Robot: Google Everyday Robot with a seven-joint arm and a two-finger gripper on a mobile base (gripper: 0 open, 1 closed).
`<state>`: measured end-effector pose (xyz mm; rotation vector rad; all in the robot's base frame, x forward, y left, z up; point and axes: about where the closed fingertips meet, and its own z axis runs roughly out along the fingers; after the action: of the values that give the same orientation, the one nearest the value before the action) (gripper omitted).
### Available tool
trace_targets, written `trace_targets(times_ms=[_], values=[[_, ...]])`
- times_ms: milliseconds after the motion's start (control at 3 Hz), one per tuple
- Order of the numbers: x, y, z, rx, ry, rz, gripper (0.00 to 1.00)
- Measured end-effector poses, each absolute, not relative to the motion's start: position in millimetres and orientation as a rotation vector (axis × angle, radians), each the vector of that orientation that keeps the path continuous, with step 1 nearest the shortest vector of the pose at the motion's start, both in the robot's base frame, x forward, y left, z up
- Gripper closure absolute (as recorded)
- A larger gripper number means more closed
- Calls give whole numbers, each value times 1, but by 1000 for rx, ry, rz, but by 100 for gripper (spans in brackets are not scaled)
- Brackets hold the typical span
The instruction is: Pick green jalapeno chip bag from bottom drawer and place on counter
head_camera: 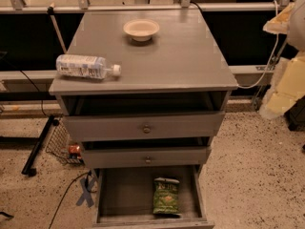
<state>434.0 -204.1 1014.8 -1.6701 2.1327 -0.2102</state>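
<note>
The green jalapeno chip bag (166, 195) lies flat in the open bottom drawer (124, 194), right of its middle and near the front, with its pale top band toward the cabinet. The counter (162, 56) is the cabinet's grey top. My gripper (279, 22) shows as a pale yellowish shape at the upper right edge. It is off to the right of the counter, high above the drawer and far from the bag. One of its fingers shows lower down at the right edge.
A clear plastic bottle (87, 66) lies on its side at the counter's left front. A pale bowl (141, 29) stands at the counter's back middle. The two upper drawers (145, 127) are slightly pulled out. A wire basket (64, 144) and cables lie on the floor at the left.
</note>
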Motion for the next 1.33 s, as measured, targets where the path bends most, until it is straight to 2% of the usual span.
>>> trace_targets(times_ms=[667,1333], values=[[426,-205,998,-1634,2164,-191,0],[398,-205,882,-1580,2310,-83,0]])
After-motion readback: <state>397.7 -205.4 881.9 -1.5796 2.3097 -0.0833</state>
